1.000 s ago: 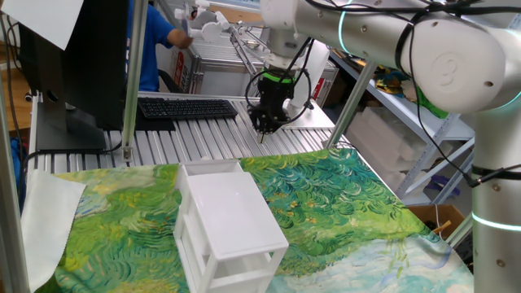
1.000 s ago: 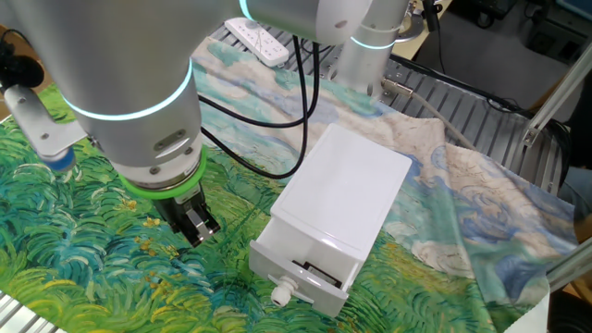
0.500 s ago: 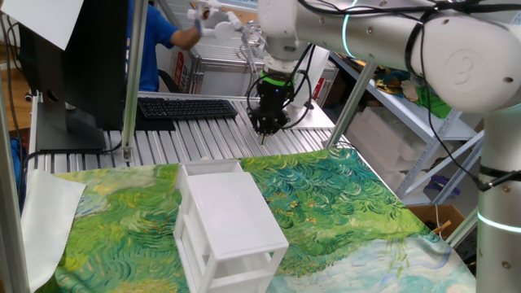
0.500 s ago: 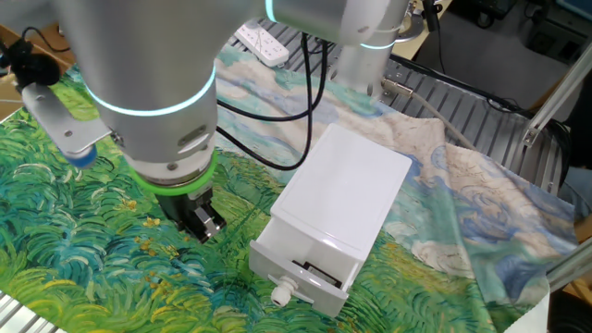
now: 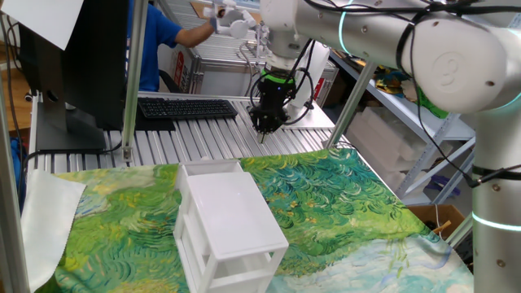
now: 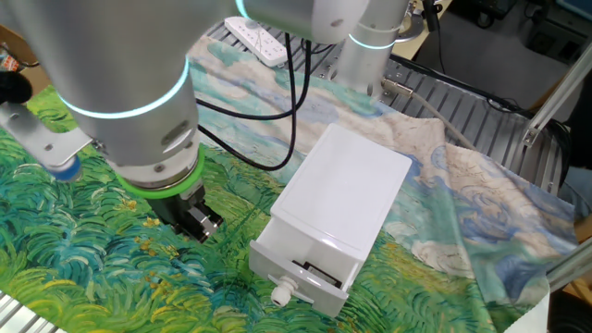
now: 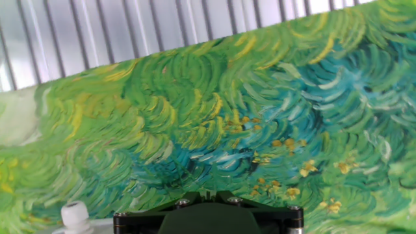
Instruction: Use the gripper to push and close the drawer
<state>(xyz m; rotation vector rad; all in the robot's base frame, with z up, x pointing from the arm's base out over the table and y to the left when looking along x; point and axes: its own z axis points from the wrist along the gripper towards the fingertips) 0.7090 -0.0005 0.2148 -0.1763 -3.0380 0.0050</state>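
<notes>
Still ajar: drawer (image 6: 310, 274); tool (image 6: 198, 222) beside, apart.

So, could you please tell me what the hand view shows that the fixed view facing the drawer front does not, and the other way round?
Only the hand view shows more than a corner of the ribbed metal table beyond the cloth's edge directly ahead of the gripper.

Only the fixed view shows the gripper itself hanging over the cloth, the cabinet, and the drawer pulled slightly out.

Both show the green painted cloth and the drawer's white knob, which the hand view catches at its lower left corner.
</notes>
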